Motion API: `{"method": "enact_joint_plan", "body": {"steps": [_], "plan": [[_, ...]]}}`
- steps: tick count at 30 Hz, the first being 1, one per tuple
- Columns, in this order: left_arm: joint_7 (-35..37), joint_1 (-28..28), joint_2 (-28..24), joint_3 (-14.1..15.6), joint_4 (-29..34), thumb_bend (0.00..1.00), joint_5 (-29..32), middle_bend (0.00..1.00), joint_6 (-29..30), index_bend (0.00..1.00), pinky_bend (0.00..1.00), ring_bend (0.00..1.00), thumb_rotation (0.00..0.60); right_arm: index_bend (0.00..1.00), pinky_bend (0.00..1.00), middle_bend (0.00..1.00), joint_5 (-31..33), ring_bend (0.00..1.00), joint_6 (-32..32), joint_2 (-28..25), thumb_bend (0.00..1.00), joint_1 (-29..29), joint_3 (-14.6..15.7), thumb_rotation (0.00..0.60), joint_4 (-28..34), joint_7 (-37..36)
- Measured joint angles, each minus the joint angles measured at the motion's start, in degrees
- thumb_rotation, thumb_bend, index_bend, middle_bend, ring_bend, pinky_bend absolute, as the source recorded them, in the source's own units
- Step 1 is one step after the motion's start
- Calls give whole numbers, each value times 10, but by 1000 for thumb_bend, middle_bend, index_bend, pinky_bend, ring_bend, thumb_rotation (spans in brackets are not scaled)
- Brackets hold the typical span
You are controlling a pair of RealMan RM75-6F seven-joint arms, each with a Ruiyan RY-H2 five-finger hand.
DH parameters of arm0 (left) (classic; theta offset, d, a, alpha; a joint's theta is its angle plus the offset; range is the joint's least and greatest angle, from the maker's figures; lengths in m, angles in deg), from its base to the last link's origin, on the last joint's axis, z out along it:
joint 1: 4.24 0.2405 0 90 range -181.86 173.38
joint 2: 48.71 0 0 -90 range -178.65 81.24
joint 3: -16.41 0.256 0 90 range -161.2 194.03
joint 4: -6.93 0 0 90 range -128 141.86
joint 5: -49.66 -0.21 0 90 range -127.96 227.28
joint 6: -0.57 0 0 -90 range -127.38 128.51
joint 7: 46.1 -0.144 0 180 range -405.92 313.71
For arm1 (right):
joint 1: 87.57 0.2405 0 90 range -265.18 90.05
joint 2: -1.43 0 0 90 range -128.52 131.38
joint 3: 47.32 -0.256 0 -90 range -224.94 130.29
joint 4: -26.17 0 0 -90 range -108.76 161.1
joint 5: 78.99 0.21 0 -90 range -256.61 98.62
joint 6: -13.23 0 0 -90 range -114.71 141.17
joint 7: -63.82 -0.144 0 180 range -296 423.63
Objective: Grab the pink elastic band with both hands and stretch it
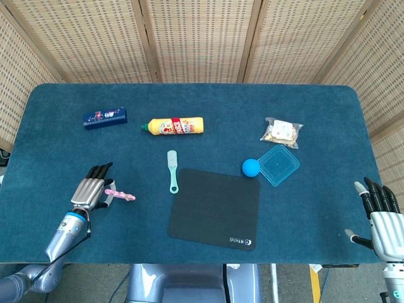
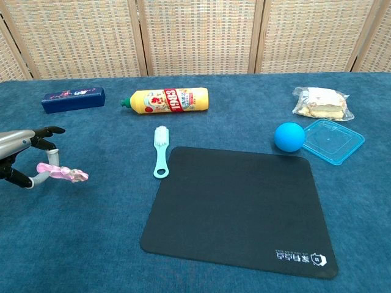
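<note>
The left hand (image 2: 24, 160) pinches one end of the pink elastic band (image 2: 63, 174) at about 8 o'clock on the desk (image 1: 303, 113), with the free end sticking out toward 3 o'clock, apparently just clear of the surface. The right hand (image 1: 380, 214) is released, fingers apart and holding nothing, at the desk's 4 o'clock edge, well apart from the band. The pinch looks shallow, so the band could slip out as the left hand lifts.
</note>
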Motion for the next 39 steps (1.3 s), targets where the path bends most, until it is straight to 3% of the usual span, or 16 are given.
{"method": "enact_joint_plan", "body": {"steps": [16, 23, 29, 34, 39], "plan": [[374, -31, -30, -17, 61, 491, -88, 0, -12, 810, 0, 0, 600, 50, 0, 0, 1, 0, -33, 2, 0, 32, -12, 600, 2, 27], [494, -91, -21, -45, 111, 489, -96, 0, -71, 812, 0, 0, 600, 85, 0, 0, -41, 0, -57, -10, 0, 80, -31, 600, -14, 21], [525, -147, -2, -72, 132, 485, -83, 0, -129, 813, 0, 0, 600, 115, 0, 0, -104, 0, -68, -14, 0, 121, -36, 600, -54, -41], [533, -187, 3, -92, 149, 484, -62, 0, -176, 814, 0, 0, 600, 253, 0, 33, -166, 0, -66, -12, 0, 168, -39, 600, -104, -93], [513, -216, 13, -111, 162, 484, -31, 0, -198, 815, 0, 0, 600, 305, 0, 64, -212, 0, -59, -7, 5, 206, -41, 600, -121, -155]]}}
